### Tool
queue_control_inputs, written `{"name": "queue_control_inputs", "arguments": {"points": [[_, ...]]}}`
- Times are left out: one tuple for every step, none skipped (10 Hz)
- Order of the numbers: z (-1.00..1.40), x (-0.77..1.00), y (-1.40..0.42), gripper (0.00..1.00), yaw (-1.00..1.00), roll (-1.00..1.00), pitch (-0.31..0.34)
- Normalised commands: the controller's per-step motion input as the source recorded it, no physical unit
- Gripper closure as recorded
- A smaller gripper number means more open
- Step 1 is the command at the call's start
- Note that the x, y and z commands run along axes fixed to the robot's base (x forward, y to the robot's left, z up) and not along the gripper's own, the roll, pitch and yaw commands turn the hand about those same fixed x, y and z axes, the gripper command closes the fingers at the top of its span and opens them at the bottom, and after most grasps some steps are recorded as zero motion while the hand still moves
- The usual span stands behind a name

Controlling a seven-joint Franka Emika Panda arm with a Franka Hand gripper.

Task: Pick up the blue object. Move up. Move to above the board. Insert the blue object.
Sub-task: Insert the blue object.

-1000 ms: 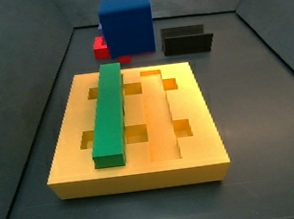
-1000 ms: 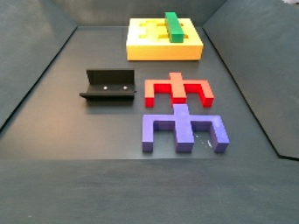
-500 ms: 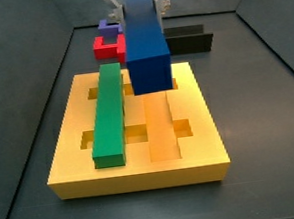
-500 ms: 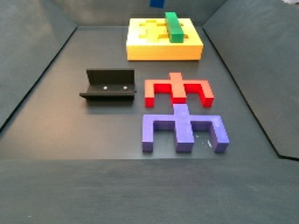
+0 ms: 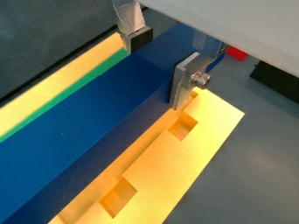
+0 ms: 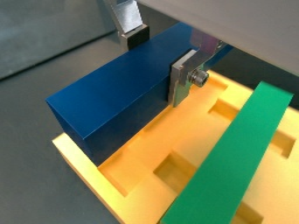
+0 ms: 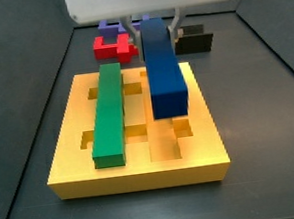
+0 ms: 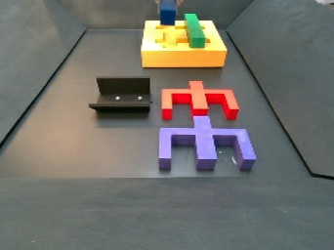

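Dark floor, yellow board (image 7: 76, 161), bar hanging over an empty groove.
Gripper (image 5: 162, 63) has its fingers clamped on the blue bar (image 7: 166, 74), which slopes down over the groove beside the green bar (image 7: 108, 116). Insertion looks underway; next I'd level it, line it up and lower it.

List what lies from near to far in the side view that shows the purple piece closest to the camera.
Purple piece → red piece → board, carrying the green bar → blue object, held over the board's far end; the gripper itself is out of this view.
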Motion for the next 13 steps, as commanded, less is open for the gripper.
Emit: {"name": "queue_control_inputs", "arguments": {"points": [[-0.51,0.06,-0.11,1.00,0.04,0.28,0.000],[-0.45,0.00,-0.12,1.00,0.03,0.22,-0.026],[-0.40,-0.03,-0.11,1.00,0.00,0.15,-0.029],[-0.41,0.00,-0.09,1.00,0.00,0.10,-0.029],[-0.46,0.00,-0.08,1.00,0.00,0.08,-0.030],[-0.51,0.00,-0.06,1.00,0.00,0.06,-0.036],[-0.49,0.00,-0.04,1.00,0.00,0.06,-0.039],[-0.37,0.00,-0.03,1.00,0.00,0.07,-0.011],[-0.33,0.00,-0.07,1.00,0.00,0.05,-0.019],[-0.24,0.06,-0.12,1.00,0.00,0.05,0.000],[-0.23,0.20,-0.08,1.00,0.00,0.07,0.000],[-0.24,0.19,-0.05,1.00,0.02,0.11,0.000],[-0.27,0.21,0.00,1.00,0.05,0.13,0.007]]}}
